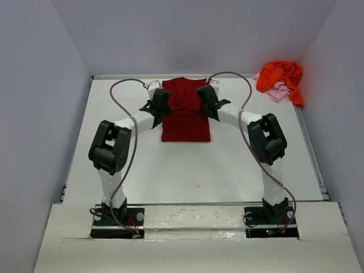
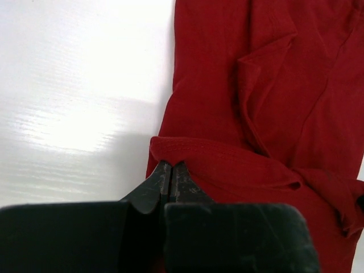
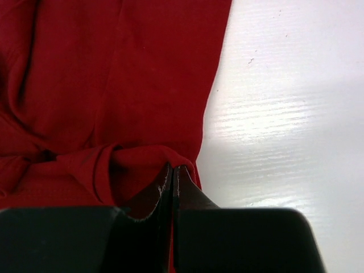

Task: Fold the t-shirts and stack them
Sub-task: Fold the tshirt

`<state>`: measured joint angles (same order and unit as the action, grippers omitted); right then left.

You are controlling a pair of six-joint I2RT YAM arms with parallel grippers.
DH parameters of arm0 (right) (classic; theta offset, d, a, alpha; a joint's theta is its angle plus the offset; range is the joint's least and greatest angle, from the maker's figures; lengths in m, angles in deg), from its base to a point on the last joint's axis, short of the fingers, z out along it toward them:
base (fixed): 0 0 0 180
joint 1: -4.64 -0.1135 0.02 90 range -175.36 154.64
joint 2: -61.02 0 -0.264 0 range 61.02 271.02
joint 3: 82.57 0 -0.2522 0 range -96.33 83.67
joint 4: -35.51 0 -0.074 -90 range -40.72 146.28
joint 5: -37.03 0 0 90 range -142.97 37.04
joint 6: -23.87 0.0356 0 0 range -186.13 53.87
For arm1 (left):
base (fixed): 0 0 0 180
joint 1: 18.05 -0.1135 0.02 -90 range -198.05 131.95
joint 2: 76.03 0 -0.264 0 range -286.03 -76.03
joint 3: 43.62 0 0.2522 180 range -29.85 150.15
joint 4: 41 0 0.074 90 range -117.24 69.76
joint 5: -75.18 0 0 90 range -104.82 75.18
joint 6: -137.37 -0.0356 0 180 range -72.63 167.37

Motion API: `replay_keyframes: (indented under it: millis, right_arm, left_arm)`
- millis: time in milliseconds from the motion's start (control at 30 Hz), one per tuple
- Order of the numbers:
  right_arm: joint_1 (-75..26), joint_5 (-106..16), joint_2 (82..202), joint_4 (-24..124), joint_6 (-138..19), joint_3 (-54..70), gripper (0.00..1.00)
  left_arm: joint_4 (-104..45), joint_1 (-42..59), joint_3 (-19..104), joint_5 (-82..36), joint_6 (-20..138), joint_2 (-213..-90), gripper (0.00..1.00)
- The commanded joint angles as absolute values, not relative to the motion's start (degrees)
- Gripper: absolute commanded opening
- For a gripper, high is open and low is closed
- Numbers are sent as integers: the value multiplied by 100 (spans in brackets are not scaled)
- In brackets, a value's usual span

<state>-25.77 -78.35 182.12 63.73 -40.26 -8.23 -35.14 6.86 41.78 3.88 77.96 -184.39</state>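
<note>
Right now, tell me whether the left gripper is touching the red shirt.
Touching. The left wrist view shows the left gripper pinched shut on a hemmed fold of the red shirt.

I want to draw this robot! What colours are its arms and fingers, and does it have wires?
The left arm and the right arm match: white tubes with chunky black joints, each on a black base. A thin purplish cable loops along each one. The fingers are black and taper to narrow tips.
</note>
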Motion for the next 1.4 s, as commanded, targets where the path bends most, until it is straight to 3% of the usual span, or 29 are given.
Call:
replay_keyframes:
  millis: [0, 67, 100, 133, 167, 267, 400, 733, 833, 1000, 1367]
  right_arm:
    - [-2489, -7872, 18450, 6088, -4152, -1204, 0]
    - [-2436, -7880, 18530, 6088, -4160, -1284, 0]
    - [-2436, -7872, 18565, 6088, -4187, -1301, 0]
    - [-2436, -7863, 18617, 6088, -4222, -1327, 11]
    - [-2436, -7837, 18626, 6088, -4292, -1345, 20]
    - [-2436, -7714, 18522, 6088, -4511, -1372, 46]
    - [-2436, -7477, 18171, 6105, -4801, -1311, 56]
    - [-2488, -5975, 17580, 6606, -5180, -1248, 57]
    - [-2559, -5658, 17686, 6738, -5242, -1372, 57]
    - [-2665, -4867, 18063, 6721, -5075, -1696, 56]
    - [-2770, -3627, 19092, 6351, -4644, -2312, 56]
  left_arm:
    - [-3743, 568, 4582, 337, 7708, -18598, 0]
    - [-3770, 568, 4643, 215, 7656, -18677, 0]
    - [-3770, 568, 4696, 188, 7620, -18747, 19]
    - [-3770, 559, 4722, 153, 7603, -18756, 32]
    - [-3770, 559, 4714, 144, 7611, -18722, 56]
    - [-3796, 568, 4748, 21, 7646, -18520, 76]
    - [-3464, 603, 5090, -120, 7559, -18107, 80]
    - [-1232, 805, 6173, -15, 6698, -16859, 80]
    - [-1221, 805, 5665, 100, 6478, -16288, 81]
    - [-2626, 797, 3952, 521, 6504, -15022, 82]
    - [-2487, 797, 3923, 1101, 6372, -14740, 84]
